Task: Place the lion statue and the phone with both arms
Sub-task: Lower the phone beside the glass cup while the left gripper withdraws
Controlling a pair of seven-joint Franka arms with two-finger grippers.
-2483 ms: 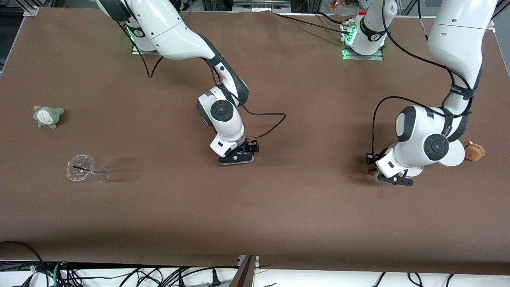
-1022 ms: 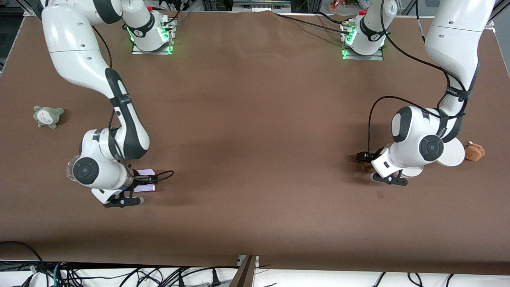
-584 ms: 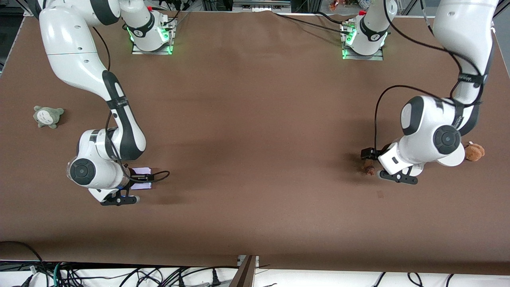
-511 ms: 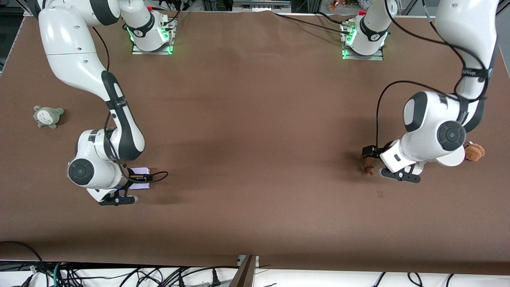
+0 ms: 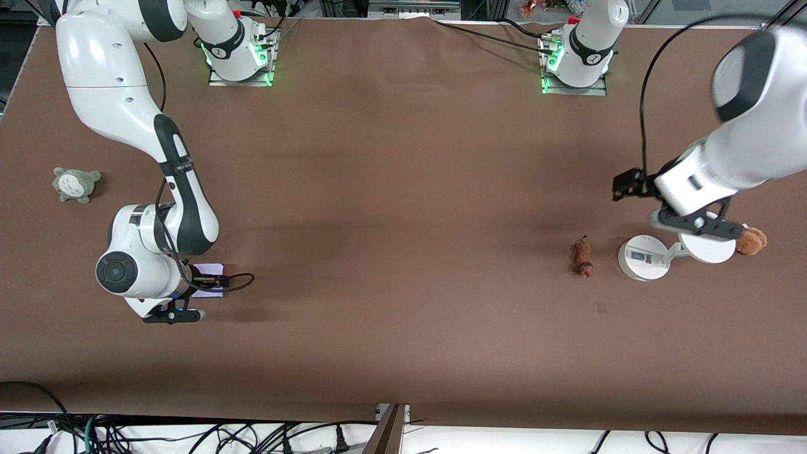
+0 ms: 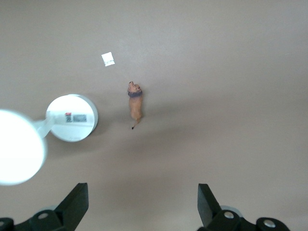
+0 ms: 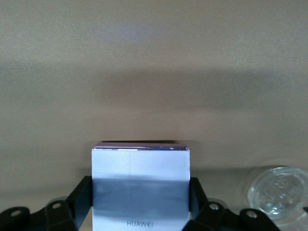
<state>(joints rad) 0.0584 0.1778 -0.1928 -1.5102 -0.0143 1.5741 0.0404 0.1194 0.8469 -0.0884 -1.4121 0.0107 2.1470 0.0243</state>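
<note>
Right tool pinching the phone, left tool spread in the air

The right tool (image 5: 189, 302) grips the phone (image 5: 207, 289) at the right arm's end of the tabletop (image 5: 403, 189), a clear cup (image 7: 277, 193) lying beside it. The left tool (image 5: 684, 214), fingers (image 6: 77, 204) wide apart, is over the white scale (image 5: 643, 257); the lion statue (image 5: 581, 256) lies on the tabletop just beside the scale

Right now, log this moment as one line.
left gripper: open, over scale | lion: on table, released | right gripper: shut on phone, low beside cup
</note>
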